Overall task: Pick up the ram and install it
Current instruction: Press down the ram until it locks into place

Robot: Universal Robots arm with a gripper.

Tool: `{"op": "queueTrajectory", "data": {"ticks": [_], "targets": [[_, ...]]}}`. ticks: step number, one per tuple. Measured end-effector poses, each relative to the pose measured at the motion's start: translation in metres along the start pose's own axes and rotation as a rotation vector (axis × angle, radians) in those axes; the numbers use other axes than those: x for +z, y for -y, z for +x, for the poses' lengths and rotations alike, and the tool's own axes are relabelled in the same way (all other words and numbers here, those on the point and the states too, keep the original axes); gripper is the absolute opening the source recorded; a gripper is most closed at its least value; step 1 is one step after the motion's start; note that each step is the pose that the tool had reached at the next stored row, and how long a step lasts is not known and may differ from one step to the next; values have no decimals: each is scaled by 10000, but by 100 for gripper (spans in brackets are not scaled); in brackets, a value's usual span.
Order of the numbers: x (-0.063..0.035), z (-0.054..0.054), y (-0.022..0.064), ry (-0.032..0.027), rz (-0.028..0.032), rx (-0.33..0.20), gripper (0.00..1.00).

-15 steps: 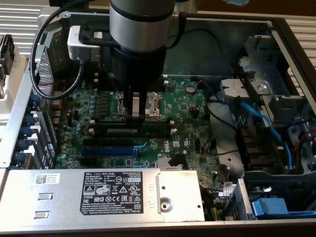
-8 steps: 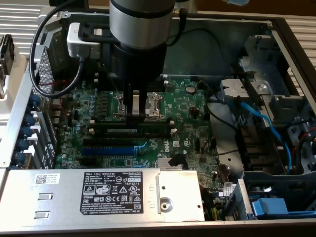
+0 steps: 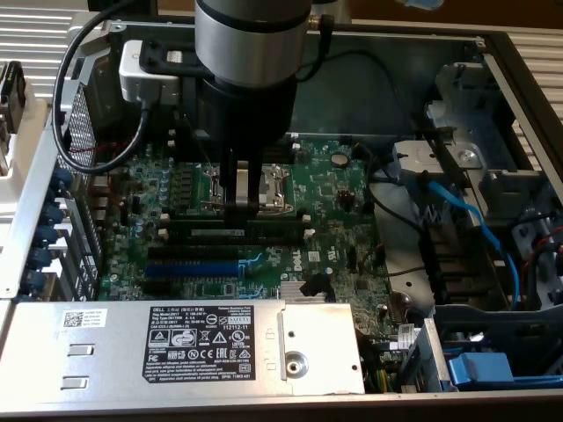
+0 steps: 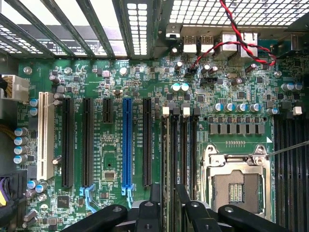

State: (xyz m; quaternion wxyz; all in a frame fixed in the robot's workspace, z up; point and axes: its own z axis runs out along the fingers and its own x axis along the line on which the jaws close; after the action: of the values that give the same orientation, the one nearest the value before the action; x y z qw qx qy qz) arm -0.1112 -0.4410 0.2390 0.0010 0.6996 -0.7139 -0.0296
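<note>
**Item: open desktop computer case, with arm at work**

- Grey metal computer case (image 3: 515,61), lid off, interior exposed.
- Green motherboard (image 3: 339,207) (image 4: 116,82), lying flat in the case floor.
- Ram, a long thin dark green circuit stick (image 3: 268,223): lies along the bank of black memory slots with white end clips (image 4: 186,140), between the processor socket and the blue slot. Whether it is fully seated cannot be told.
- Pincer (image 3: 240,207) (image 4: 168,209), dark, on the grey cylindrical arm (image 3: 251,44): spread, holding nothing. Its tips are right over the ram near mid-length. Contact with the stick cannot be told. In the wrist view its black fingers (image 4: 154,205) stand to either side of the memory slots.
- Silver metal-framed processor socket (image 3: 274,186) (image 4: 236,181), empty, just beside the memory slots.
- Long blue expansion slot (image 3: 193,268) (image 4: 127,140), flanked by black expansion slots (image 4: 87,140); a white slot (image 4: 43,135) lies further along.
- Grey metal power supply box with a black printed label (image 3: 202,347), at the near edge in the exterior view.
- Blue cable (image 3: 466,220), at the exterior view's right, over the drive bay.
- Twisted red-and-black wire (image 4: 231,44), running by the rear ports.
</note>
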Motion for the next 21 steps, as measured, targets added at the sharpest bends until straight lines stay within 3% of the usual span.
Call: {"op": "queueTrajectory", "data": {"ticks": [5,7,21], "targets": [[0,0,0,0,0,0,24],[0,0,0,0,0,0,11],[-1,-17,32,-1,0,0,10]]}}
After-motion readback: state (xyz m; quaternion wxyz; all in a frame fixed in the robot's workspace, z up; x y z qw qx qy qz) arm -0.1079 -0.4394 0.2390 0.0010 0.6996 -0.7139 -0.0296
